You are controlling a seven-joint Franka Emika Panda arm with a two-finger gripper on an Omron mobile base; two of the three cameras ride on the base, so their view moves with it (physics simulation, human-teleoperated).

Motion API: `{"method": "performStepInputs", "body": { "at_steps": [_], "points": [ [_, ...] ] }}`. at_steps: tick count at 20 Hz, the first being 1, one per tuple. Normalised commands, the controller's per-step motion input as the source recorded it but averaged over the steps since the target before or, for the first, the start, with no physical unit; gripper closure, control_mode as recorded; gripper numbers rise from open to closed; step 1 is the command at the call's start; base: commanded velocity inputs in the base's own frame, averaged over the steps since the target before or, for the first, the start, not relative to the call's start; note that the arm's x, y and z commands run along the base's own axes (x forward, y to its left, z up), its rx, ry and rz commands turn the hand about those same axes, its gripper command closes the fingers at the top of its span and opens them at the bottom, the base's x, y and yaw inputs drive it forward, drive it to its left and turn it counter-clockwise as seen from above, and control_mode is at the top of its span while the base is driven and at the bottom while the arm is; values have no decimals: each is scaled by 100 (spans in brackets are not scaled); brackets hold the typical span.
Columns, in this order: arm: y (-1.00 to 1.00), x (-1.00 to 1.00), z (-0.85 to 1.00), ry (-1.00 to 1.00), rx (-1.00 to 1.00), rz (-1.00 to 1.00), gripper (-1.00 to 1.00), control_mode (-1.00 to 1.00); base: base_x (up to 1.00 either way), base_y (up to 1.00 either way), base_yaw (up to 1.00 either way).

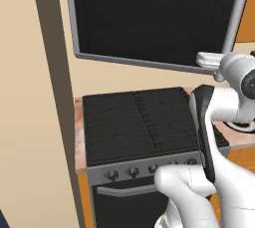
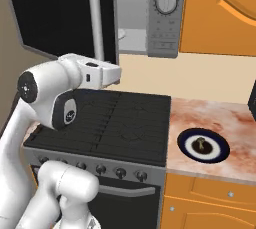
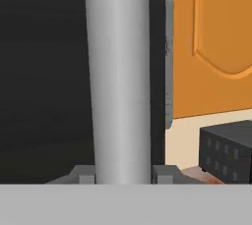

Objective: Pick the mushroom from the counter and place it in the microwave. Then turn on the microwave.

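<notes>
Microwave door swung open, dark glass facing out, tubular handle running upright. Gripper closed around that handle, one finger on each side. Arm reaching level over the black stove. Mushroom sitting upright in the dark-rimmed dish on the counter, right of the stove; too small for detail.

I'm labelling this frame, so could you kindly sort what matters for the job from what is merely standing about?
Job:
- mushroom on the dark-rimmed dish
- counter
- microwave, door swung open
- door handle, between the tool's fingers

Just there:
- stove top
- oven knobs
- orange cabinet
</notes>
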Motion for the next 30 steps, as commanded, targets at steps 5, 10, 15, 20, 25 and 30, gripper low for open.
{"method": "performStepInputs", "body": {
  "at_steps": [5, 10, 15, 20, 25, 30],
  "points": [
    [34, -85, 56, 0, -5, -10, 100, -100, 0, 0, 0],
    [38, -62, 57, 0, -7, -9, 100, -100, 0, 0, 0],
    [29, -36, 50, 0, -6, -6, -100, -100, 0, 0, 0],
    [4, -23, 52, 1, -2, -5, -100, -100, 0, 0, 0],
    [0, -56, 62, 0, 0, -2, -100, -100, 0, 0, 0],
    [-38, -97, 15, 0, 0, -2, -100, -100, 0, 0, 0]
  ]
}}
